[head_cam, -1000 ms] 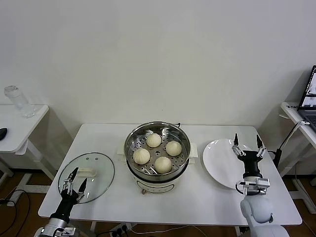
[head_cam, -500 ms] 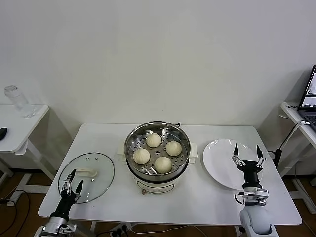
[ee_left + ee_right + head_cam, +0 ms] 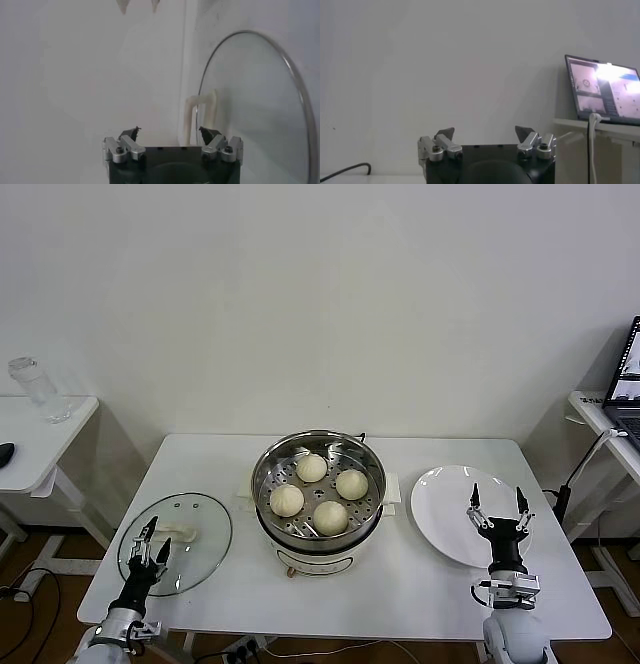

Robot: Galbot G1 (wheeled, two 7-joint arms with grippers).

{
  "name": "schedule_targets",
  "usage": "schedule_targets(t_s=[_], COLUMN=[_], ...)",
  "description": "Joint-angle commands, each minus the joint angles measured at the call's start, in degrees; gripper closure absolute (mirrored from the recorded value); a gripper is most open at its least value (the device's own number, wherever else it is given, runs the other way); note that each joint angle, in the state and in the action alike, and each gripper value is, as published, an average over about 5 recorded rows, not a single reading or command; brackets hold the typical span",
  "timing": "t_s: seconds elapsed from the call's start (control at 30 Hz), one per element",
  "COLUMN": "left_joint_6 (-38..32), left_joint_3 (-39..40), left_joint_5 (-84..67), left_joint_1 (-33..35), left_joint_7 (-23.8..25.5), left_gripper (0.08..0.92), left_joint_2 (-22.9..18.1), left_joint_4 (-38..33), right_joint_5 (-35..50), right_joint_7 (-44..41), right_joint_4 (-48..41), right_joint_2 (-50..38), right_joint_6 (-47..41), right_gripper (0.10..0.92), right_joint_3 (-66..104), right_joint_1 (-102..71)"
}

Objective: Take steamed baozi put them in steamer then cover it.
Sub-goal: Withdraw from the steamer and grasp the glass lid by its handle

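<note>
The steamer [image 3: 263,476] stands at the table's middle, uncovered, with several pale baozi [image 3: 311,468] resting on its perforated tray. Its clear glass lid [image 3: 195,556] lies flat on the table to the left, white handle [image 3: 178,532] up. My left gripper [image 3: 155,536] hovers over the lid's near edge, open and empty; the left wrist view shows it [image 3: 170,131] just short of the lid's handle [image 3: 200,115] and the lid [image 3: 255,100]. My right gripper [image 3: 497,502] stands open and empty, fingers up, over the near side of the white plate [image 3: 440,504]; the right wrist view [image 3: 485,131] faces the wall.
A side table with a glass bottle [image 3: 35,389] stands far left. A laptop [image 3: 627,374], also in the right wrist view [image 3: 605,90], sits on a desk at the right, with a cable [image 3: 580,469] hanging beside the table's right edge.
My right gripper has drawn back toward the table's front edge, still open. My left gripper has shifted slightly over the lid's near edge. Steamer, baozi and lid have not moved.
</note>
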Motion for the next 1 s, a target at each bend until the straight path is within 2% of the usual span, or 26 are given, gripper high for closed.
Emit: schedule_targets(t_s=[0.03,0.77,0.87,1.0], left_joint_6=[0.56,0.07,-0.09,-0.27], left_joint_3=[1.71,4.0,3.94,3.71], left_joint_5=[0.31,0.69,0.67,0.48], left_joint_1=[-4.46,-9.23,-9.31,-9.29], left_joint_7=[0.09,0.26,0.42,0.98], left_gripper=[0.177,0.177,0.214,0.322], left_joint_2=[0.01,-0.28,-0.41,-0.56], left_joint_4=[2.16,8.31,8.81,8.92], right_joint_5=[-0.39,-0.85,-0.93,-1.02], right_joint_7=[-0.05,-0.09,-0.1,-0.14], right_joint_4=[-0.02,0.82,0.81,0.68], right_joint_2=[0.35,0.48,0.38,0.31], right_joint_6=[0.11,0.12,0.11,0.13], right_gripper=[0.203,0.203,0.203,0.203], right_joint_3=[0.22,0.52,0.54,0.54], right_joint_1=[-0.32,-0.46,-0.4,-0.17])
